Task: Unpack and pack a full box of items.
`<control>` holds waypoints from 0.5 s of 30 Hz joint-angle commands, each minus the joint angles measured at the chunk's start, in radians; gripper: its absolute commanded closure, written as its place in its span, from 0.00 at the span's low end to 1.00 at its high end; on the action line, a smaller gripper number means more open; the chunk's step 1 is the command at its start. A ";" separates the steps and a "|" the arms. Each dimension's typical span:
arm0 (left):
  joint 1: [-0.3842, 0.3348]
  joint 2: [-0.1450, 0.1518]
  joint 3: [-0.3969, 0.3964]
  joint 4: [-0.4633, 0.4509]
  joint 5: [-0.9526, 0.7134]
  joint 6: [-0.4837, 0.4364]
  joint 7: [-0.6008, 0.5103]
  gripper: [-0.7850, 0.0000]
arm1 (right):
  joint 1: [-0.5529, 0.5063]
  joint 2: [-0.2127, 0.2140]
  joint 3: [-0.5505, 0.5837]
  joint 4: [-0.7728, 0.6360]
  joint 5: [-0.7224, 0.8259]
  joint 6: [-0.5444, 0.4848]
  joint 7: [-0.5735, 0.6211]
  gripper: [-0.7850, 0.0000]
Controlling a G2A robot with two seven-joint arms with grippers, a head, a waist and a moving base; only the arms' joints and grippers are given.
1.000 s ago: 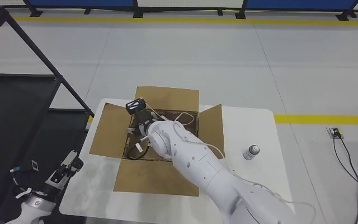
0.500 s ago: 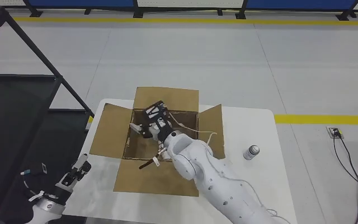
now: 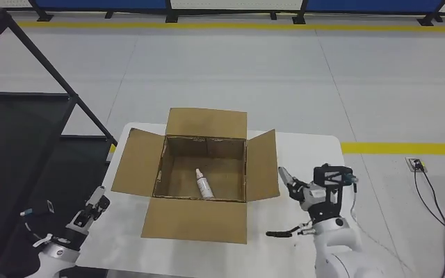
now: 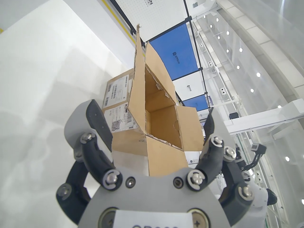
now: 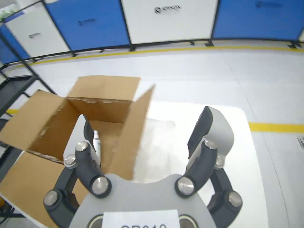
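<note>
White table [image 3: 306, 147] on a pale grey floor with yellow lines, blue and white panels along the far side, and a black rack [image 3: 42, 139] off to the left. On the table stands the box [image 3: 206, 122], upright, all four flaps folded outward. One thing lies inside: a small white bottle [image 3: 204, 185], flat on the box floor about midway between the side walls, nearer the near wall than the far one, slanted, with its narrow cap end toward the far wall. In the right wrist view the bottle [image 5: 97, 141] shows past the right flap.

The right gripper [image 5: 145, 119] hangs over the table just beside the box's right flap. Its jaws are spread wide and it holds nothing.

The left gripper [image 4: 152, 111] sits low off the table's near-left corner, well apart from the box and pointed at it. Its jaws are also spread wide, with nothing between them. From there the box's side wall carries printed labels [image 4: 117, 91].
</note>
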 commanded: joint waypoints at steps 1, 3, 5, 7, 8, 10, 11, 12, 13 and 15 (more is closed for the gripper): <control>-0.007 0.000 -0.004 0.008 -0.005 0.008 0.003 0.00 | -0.015 0.002 0.069 0.051 0.028 0.032 0.026 0.00; -0.011 0.001 -0.004 0.011 -0.007 0.013 0.004 0.00 | 0.001 0.003 0.103 0.114 0.023 0.080 0.064 0.00; -0.012 0.001 -0.004 0.011 -0.007 0.013 0.004 0.00 | 0.037 0.001 0.127 0.205 0.019 0.160 0.129 0.00; -0.012 0.001 -0.004 0.011 -0.007 0.013 0.004 0.00 | 0.088 0.003 0.133 0.290 0.033 0.142 0.190 0.00; -0.012 0.001 -0.004 0.011 -0.007 0.013 0.004 0.00 | 0.114 0.004 0.144 0.340 0.025 0.156 0.217 0.00; -0.012 0.001 -0.004 0.011 -0.007 0.013 0.004 0.00 | 0.171 0.006 0.146 0.424 0.021 0.154 0.264 0.00; -0.012 0.001 -0.004 0.011 -0.007 0.013 0.004 0.00 | 0.193 0.006 0.148 0.459 0.027 0.152 0.272 0.00; -0.012 0.001 -0.004 0.011 -0.007 0.013 0.004 0.00 | 0.210 0.007 0.148 0.488 0.040 0.142 0.276 0.00; -0.012 0.001 -0.004 0.011 -0.007 0.013 0.004 0.00 | 0.223 0.007 0.151 0.511 0.053 0.128 0.274 0.00; -0.012 0.001 -0.004 0.011 -0.007 0.013 0.004 0.00 | 0.242 0.008 0.156 0.550 0.068 0.122 0.267 0.00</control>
